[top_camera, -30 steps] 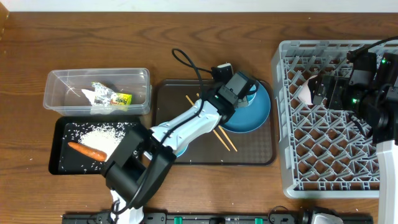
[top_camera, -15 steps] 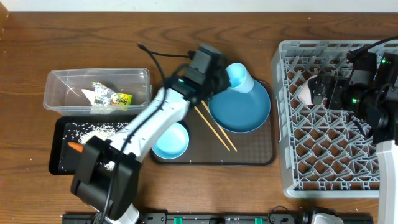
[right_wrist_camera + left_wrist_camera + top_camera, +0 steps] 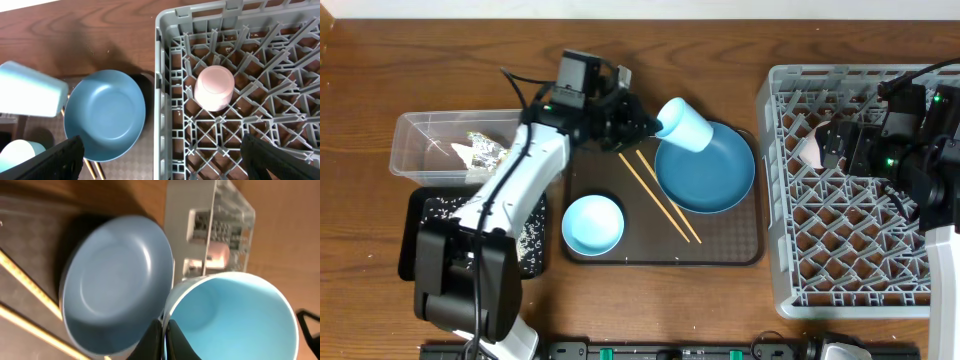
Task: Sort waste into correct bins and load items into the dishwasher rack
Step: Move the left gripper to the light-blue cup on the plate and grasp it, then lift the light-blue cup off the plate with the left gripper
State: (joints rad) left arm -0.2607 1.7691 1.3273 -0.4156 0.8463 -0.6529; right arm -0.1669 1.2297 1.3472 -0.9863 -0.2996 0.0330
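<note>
My left gripper (image 3: 642, 124) is shut on the rim of the light blue cup (image 3: 686, 125), one finger inside and one outside (image 3: 163, 339). It holds the cup (image 3: 235, 315) tipped on its side above the back left edge of the round blue plate (image 3: 708, 178). Two wooden chopsticks (image 3: 660, 197) and a pale blue-white bowl (image 3: 593, 223) lie on the brown tray. The pinkish-white cup (image 3: 215, 87) sits upside down in the grey rack (image 3: 850, 250). My right gripper (image 3: 172, 160) is open and empty above the rack's left edge. The carrot is hidden.
The dark brown serving tray (image 3: 730, 245) sits mid-table. The clear tub (image 3: 420, 130) at the left holds the snack wrapper (image 3: 485, 150) and tissue (image 3: 460, 152). The black tray (image 3: 415, 220) in front of it holds rice (image 3: 448, 205), partly under my left arm.
My left arm has swung left and back with the light blue cup gripped, lifting it off the plate and tipping it sideways. The right arm has not moved.
</note>
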